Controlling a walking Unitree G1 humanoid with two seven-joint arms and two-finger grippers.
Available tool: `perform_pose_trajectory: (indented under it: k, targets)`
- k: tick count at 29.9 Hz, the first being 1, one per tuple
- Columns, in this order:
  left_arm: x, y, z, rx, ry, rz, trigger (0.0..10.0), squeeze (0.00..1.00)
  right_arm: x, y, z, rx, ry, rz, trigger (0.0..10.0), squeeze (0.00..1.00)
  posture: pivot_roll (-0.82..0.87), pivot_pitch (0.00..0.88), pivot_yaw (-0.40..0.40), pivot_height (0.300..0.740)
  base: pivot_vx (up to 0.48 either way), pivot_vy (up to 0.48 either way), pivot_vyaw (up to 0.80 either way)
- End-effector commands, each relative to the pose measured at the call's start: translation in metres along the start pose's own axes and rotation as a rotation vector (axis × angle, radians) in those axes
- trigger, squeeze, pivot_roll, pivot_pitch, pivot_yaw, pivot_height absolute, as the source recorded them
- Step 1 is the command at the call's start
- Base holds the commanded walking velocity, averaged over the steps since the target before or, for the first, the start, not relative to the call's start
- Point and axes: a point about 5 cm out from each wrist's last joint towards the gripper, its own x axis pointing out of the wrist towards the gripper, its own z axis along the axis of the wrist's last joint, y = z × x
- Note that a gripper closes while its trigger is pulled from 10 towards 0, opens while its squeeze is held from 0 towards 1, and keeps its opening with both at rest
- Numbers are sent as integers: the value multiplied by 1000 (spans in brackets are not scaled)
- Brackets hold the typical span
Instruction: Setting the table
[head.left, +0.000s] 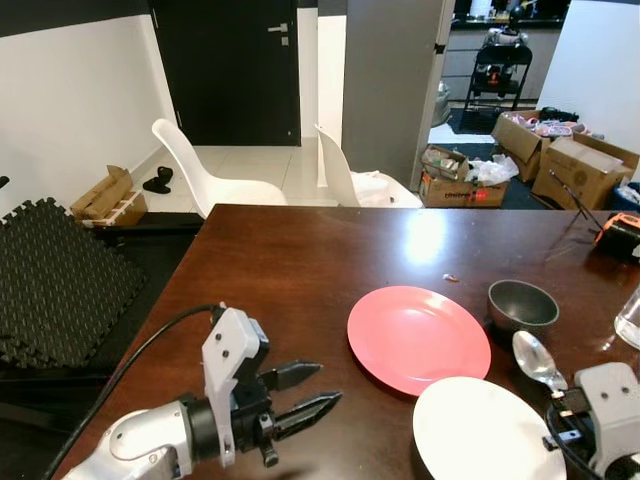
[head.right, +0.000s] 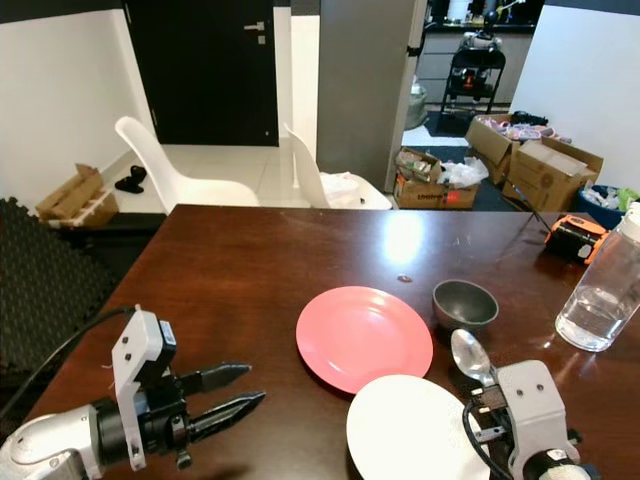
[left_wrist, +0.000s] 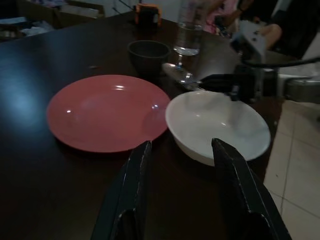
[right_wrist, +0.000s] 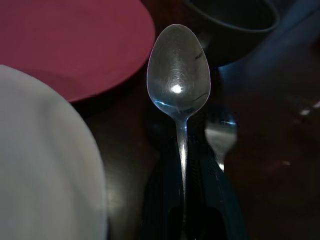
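A red plate (head.left: 418, 338) lies on the dark wooden table (head.left: 300, 270). A white plate (head.left: 480, 428) sits at the near edge, touching the red plate's rim. A dark bowl (head.left: 522, 303) stands to the right of the red plate. My right gripper (head.right: 482, 395) is shut on the handle of a metal spoon (right_wrist: 178, 70), whose head points toward the bowl, between the white plate and the bowl. My left gripper (head.left: 328, 384) hovers open and empty above the table, left of both plates, its fingers (left_wrist: 135, 190) pointing at them.
A clear water bottle (head.right: 600, 300) and an orange tape measure (head.right: 572, 238) stand at the table's right side. Two white chairs (head.left: 205, 170) are at the far edge. Cardboard boxes (head.left: 575, 165) sit on the floor beyond. Black foam mats (head.left: 50, 280) lie at the left.
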Motion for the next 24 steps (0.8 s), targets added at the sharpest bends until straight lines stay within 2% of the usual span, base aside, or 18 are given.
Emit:
perform_pose_trajectory:
  k: [1,8,16,17,18,19,24]
  targets:
    - [-3,-2,8,43,11,-38,10000,31,0,5,-13,55,46,1,10000,0,-50,107,114,740,0,0,0]
    - [-14,3,34,160,30,-108,10000,31,-1,7,-21,67,62,-1,10000,0,-36,102,129,740,0,0,0]
    - [-17,5,39,194,45,-125,10000,31,2,6,-21,68,53,-1,10000,16,-35,95,133,740,0,0,0]
    - [-17,5,39,193,45,-124,10000,31,3,6,-22,72,52,-3,10000,318,-34,95,132,740,0,0,0]
    - [-17,5,39,193,45,-124,10000,31,3,6,-22,72,52,-3,10000,318,-34,95,132,740,0,0,0]
    - [-16,4,38,190,44,-121,10000,31,4,6,-22,91,50,-10,10000,1000,-31,93,130,740,0,0,0]
    - [-17,4,38,185,48,-122,10000,27,4,7,-21,97,45,-6,10000,1000,-32,91,127,740,0,0,0]
